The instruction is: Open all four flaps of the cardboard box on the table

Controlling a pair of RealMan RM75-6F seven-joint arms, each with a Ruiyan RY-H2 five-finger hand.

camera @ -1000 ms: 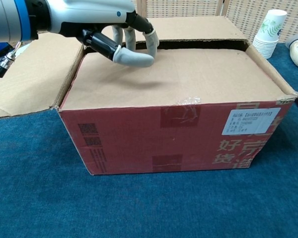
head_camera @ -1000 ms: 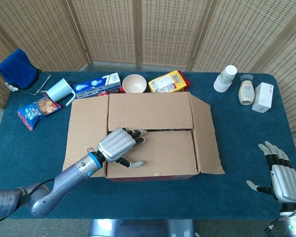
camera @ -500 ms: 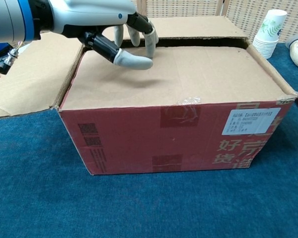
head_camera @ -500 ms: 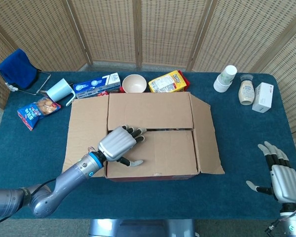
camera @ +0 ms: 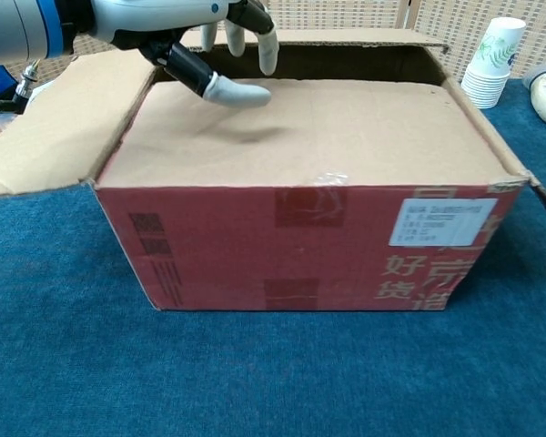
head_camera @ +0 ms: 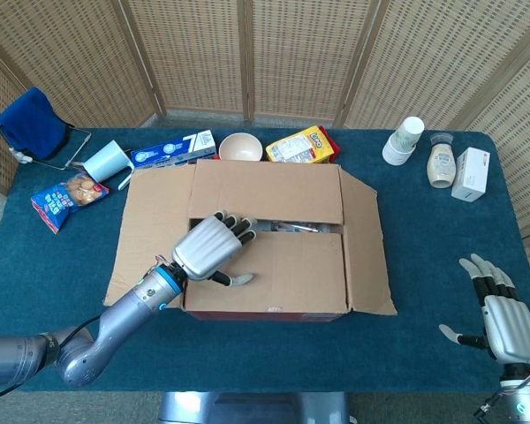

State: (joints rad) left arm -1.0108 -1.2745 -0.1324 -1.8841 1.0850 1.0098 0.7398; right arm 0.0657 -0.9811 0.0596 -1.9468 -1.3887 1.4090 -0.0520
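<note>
Up close, the fingers of the left hand curl down over the far edge of the near flap, their tips at the gap between that flap and the far flap; the thumb hovers above the near flap's top. Whether the fingers actually grip the edge cannot be told. That hand sits above the left part of the brown cardboard box with red printed sides, which stands mid-bench on the dark blue cloth-covered bench. Its two long flaps lie nearly level with a dark slot between them, while the left side flap and the right side flap are folded outward.

Further out, the right hand hovers near the bench's near right corner, holding nothing, fingers spread.

Behind the box lie a blue and white carton, a cream bowl and a yellow snack packet. At the far right stand a stack of paper cups, a pale jar and a white box.
</note>
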